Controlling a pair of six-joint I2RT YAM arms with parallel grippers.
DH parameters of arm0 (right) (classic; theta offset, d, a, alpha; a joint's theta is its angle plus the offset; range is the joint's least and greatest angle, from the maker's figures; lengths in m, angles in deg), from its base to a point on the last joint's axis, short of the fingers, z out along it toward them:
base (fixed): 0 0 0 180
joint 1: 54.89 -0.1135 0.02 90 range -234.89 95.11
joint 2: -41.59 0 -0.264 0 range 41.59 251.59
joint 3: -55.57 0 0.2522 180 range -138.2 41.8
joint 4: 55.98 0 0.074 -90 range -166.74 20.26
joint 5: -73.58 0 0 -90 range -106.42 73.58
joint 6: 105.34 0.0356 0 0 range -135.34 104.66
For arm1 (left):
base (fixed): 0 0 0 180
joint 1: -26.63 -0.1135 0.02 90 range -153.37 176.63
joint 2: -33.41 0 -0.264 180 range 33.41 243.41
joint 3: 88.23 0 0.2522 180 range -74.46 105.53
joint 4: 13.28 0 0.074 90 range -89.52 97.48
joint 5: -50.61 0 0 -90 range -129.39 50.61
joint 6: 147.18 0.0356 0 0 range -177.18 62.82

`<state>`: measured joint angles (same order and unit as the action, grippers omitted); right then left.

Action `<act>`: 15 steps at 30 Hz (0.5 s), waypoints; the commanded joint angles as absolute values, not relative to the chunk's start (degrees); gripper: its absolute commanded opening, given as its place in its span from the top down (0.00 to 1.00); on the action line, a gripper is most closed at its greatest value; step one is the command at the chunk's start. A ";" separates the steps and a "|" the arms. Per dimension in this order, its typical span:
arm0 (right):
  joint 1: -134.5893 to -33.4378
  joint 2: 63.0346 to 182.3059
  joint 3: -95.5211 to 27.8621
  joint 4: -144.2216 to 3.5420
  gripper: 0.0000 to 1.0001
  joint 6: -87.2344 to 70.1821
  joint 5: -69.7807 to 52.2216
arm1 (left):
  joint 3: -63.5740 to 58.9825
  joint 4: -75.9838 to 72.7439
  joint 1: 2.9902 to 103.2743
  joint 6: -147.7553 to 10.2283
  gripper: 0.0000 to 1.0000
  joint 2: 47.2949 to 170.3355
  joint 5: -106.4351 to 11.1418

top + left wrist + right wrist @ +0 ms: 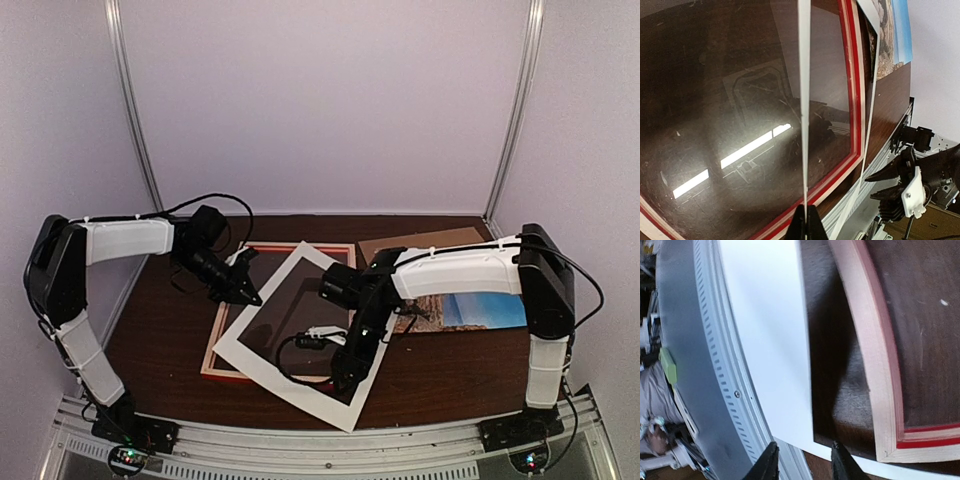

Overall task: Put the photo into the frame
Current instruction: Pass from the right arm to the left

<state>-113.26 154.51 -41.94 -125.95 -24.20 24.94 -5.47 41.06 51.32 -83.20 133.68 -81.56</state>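
1 frame (300, 246), 1 photo (485, 310), 1 mat (290, 385), 1 board (420, 243) | mat lying across frame | left claw (250, 295) pinching mat | right claw (343, 378) partly open

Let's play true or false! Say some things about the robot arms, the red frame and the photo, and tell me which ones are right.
1. The photo is already inside the frame. False: it lies to the right of the frame, partly under the right arm.
2. The white mat lies crookedly across the frame. True.
3. The left gripper pinches an edge of the white mat. True.
4. The right gripper is squeezed shut. False: its fingers are apart, at the white mat's edge.
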 commanded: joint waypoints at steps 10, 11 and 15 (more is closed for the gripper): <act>-108.11 146.94 -40.96 -122.72 0.31 -16.93 19.56 | -6.65 41.53 46.74 -82.58 1.00 124.80 -77.90; -107.40 146.24 -40.79 -122.33 0.31 -16.38 19.47 | -7.07 41.08 46.15 -83.02 1.00 124.02 -77.99; -104.83 143.67 -39.62 -120.87 0.31 -15.34 19.30 | -9.13 38.56 43.86 -85.15 1.00 120.99 -79.55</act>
<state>-107.03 147.28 -41.04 -123.28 -17.43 20.77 -7.09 41.61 45.88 -83.53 124.17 -79.00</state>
